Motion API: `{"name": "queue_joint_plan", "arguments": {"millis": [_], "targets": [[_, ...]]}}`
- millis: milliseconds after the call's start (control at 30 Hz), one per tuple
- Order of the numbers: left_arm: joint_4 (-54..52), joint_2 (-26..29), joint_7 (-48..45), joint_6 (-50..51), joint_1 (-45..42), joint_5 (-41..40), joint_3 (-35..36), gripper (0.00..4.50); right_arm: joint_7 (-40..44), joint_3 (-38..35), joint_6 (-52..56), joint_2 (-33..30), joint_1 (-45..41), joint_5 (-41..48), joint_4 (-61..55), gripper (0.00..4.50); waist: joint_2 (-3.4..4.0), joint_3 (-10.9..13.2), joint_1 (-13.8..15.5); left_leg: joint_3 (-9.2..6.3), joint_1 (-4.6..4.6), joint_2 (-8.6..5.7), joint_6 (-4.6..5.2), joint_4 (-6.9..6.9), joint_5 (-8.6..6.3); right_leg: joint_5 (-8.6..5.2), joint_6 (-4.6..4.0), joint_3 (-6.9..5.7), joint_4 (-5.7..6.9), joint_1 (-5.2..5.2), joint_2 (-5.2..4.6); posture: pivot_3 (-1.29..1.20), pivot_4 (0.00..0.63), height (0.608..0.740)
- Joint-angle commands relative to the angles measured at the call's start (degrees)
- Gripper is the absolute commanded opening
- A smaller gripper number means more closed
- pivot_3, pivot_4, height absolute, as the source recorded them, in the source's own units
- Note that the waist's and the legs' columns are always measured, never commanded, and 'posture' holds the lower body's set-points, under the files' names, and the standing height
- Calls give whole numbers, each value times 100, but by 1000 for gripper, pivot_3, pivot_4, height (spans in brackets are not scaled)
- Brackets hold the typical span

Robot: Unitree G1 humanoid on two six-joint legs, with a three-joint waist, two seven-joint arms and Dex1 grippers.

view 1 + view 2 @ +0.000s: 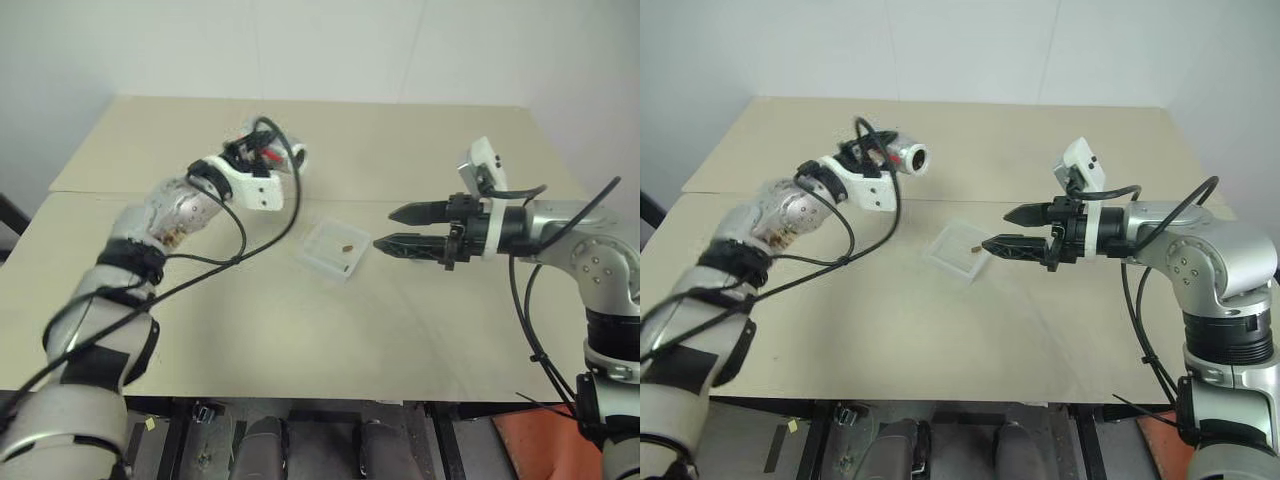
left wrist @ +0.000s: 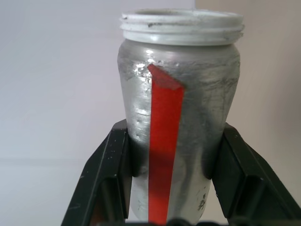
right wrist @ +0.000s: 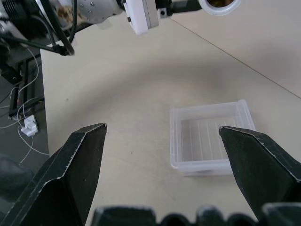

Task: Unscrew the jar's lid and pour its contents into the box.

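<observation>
Jar tipped on its side, lid off — the pour into the box is done, and putting the jar down is the step in hand.

My left gripper (image 2: 171, 188) is clamped tight on the jar (image 2: 178, 113), one black finger on each flank of its silvery body beside the red stripe, holding it in the air over the counter (image 1: 300, 340) with its open threaded mouth turned sideways toward the box (image 1: 333, 247). The box lies on the counter, apart from the jar, and a tiny brown piece (image 1: 347, 247) already rests in it. To do this well I judge the jar must come upright before I set it down on the counter — slow roll, firm grip. My right gripper (image 1: 382, 228) hovers just beside the box, jaws spread wide, holding nothing.
</observation>
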Motion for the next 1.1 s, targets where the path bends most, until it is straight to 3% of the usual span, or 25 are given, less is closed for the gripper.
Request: {"name": "queue_joint_plan", "arguments": {"millis": [33, 167, 400, 1033, 1100], "targets": [[-1617, -449, -1336, 2028, 808, -2160, 1112, 1962, -132, -295, -213, 85, -11, 96, -154, 4483, 0, 0, -3, -2, -1, 3, 0, 7, 0, 0, 0, -2, 2, 1, 1, 0, 150, 740], [-3180, -809, -1648, 3908, 1589, -3272, 1782, 1962, -336, -294, -293, 177, 23, -4, -176, 4483, 0, 0, -16, -11, -10, 7, 4, 38, -3, 0, 0, -5, 20, 3, 5, 0, 150, 740], [-4117, -1484, -1231, 5182, 2305, -3999, 2363, 1962, -437, -89, -549, 157, 61, -246, -198, 4483, 0, 0, -12, -24, 11, -1, 5, 48, -3, 0, 0, -2, 20, 20, 3, 0, 150, 740], [-2967, -2179, -767, 4067, 2703, -3686, 2401, 1962, -376, -107, -669, 72, 223, -381, -412, 4483, 0, 0, 3, -24, 21, -5, 4, 46, -2, 0, 0, 5, 19, 22, 3, 0, 150, 740], [-2987, -2208, -769, 4094, 2730, -3684, 2404, 2681, -374, -112, -653, 64, 225, -366, -434, 4500, 0, 0, 12, -25, 22, -6, 4, 47, -2, 0, 0, 4, 18, 25, 2, 0, 150, 740]]}}
